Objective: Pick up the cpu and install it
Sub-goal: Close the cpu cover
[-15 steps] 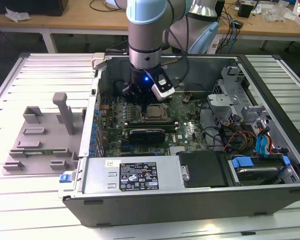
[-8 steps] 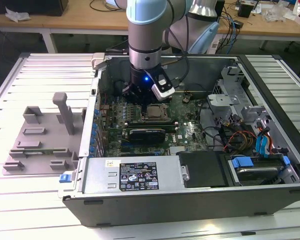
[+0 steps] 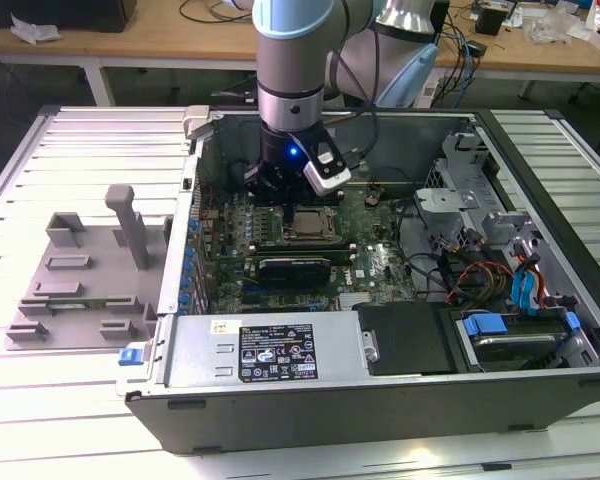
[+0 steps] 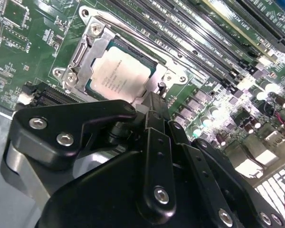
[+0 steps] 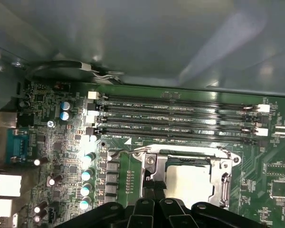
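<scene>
Nearest in the exterior view, the ribbed white counter carries the open computer case, its grey sheet-metal wall running along the lower middle of the frame. At the exterior view's left lies a matte grey plastic fixture with blocky pockets and one upright post. Inside the case the green motherboard lies flat. The cpu, a thin square with a pale silvery top, sits in its socket, bordered by the shiny steel socket frame. My tool, black with bolted links, hangs close over the cpu's edge. My arm points straight down. The tool is together; I cannot tell whether it is touching. Beyond run long black memory slots.
</scene>
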Tool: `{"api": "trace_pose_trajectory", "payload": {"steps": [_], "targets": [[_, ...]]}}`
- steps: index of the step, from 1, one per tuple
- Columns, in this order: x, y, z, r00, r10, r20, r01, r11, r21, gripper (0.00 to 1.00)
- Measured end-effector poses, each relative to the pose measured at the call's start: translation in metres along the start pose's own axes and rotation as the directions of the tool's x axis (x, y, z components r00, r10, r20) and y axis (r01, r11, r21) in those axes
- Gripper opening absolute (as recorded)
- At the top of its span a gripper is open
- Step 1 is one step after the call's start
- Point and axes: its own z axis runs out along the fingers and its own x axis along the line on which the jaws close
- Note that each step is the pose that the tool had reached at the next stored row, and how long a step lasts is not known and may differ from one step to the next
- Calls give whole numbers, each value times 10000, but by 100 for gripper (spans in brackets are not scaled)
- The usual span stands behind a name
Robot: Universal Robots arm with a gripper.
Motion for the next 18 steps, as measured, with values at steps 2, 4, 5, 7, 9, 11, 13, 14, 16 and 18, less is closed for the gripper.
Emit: {"api": "trace_pose_trajectory", "payload": {"steps": [2, 4, 5, 7, 9, 11, 13, 14, 16, 18], "targets": [[-1, 0, -70, 10000, 1, -1, -1, 10000, 1, 11], [-2, 1, -95, 10000, 1, 2, -1, 10000, -2, 11], [-2, 1, -96, 10000, 2, 2, -2, 10000, -2, 11], [-2, 1, -98, 10000, 1, 0, -1, 10000, -1, 11], [-58, -3, -97, 10000, 1, 0, -1, 10000, 0, 11], [-195, -12, -95, 10000, 1, -1, -1, 10000, 0, 11], [-306, -19, -93, 10000, 1, -1, -1, 10000, 0, 11], [-325, -20, -92, 10000, 1, -1, -1, 10000, 1, 11], [-344, -22, -92, 10000, 1, 2, -1, 10000, 0, 11], [-345, -20, -86, 9998, 1, 184, -1, 10000, 9, 11]]}}
